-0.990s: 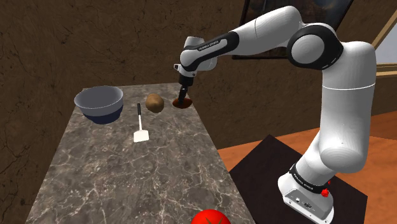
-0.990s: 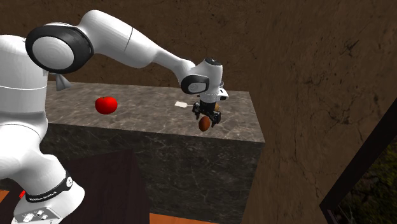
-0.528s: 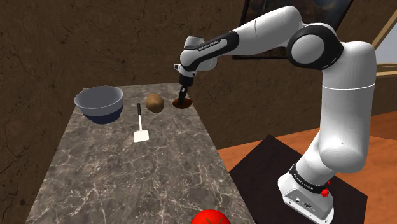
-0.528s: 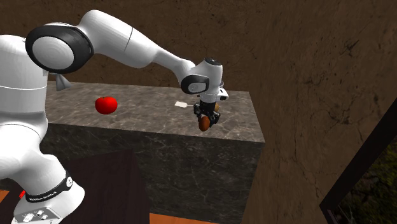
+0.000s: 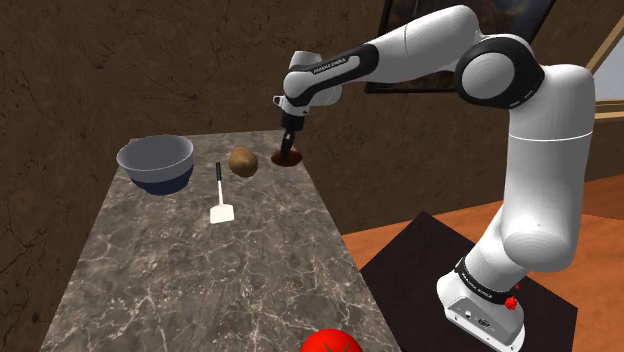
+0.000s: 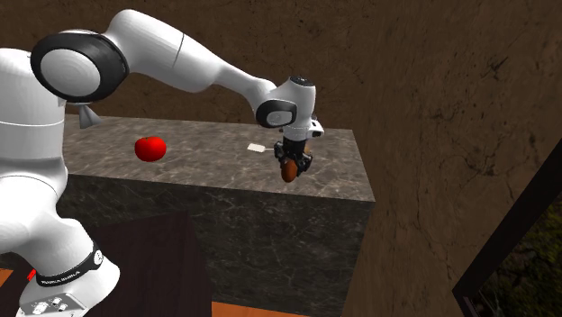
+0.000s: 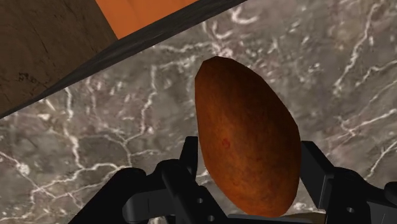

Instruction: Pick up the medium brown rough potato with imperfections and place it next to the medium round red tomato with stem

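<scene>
A reddish-brown rough potato [image 5: 288, 159] is at the far end of the marble counter [image 5: 200, 270], near its edge on the shoulder view's right. My gripper [image 5: 288, 154] points down and is shut on it. In the wrist view both black fingers [image 7: 188, 159] clasp the potato [image 7: 248, 140] by its sides, with the marble beneath it. The second exterior view shows the potato [image 6: 289, 172] hanging under my gripper [image 6: 290, 166]. The red tomato [image 5: 332, 343] with a green stem lies at the counter's near end, far from the potato, and appears as the tomato [image 6: 150, 148] in the second exterior view.
A rounder brown item [image 5: 242, 161] lies just beside the potato. A white spatula [image 5: 221, 195] and a grey-blue bowl [image 5: 156, 163] sit further toward the shoulder view's left. The counter drops off to an orange floor [image 5: 400, 235] beside the gripper.
The fingers, open around the potato a second ago, have shut on it. The hand has since risen slightly with the potato in it.
</scene>
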Motion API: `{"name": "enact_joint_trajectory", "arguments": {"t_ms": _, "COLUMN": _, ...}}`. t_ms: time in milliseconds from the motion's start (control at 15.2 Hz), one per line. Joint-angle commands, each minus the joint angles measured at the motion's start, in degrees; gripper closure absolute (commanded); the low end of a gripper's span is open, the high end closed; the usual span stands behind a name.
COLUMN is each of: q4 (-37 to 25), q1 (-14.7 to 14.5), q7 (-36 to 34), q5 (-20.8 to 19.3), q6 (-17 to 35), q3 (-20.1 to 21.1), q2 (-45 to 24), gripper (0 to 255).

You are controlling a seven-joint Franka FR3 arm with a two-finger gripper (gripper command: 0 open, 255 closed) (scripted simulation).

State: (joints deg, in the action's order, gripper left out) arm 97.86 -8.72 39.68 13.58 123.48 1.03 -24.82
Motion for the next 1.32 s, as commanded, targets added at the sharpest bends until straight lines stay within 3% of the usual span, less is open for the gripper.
{"name": "enact_joint_trajectory", "arguments": {"t_ms": 0, "q4": -0.35, "q1": 0.03, "q7": -0.21, "q5": -0.11, "q6": -1.1, "q3": -0.05, "q2": 0.75, "gripper": 255}}
{"name": "enact_joint_trajectory", "arguments": {"t_ms": 1254, "q4": -8.66, "q1": 0.15, "q7": -2.88, "q5": -1.31, "q6": -13.58, "q3": -0.38, "q2": 5.14, "gripper": 255}}
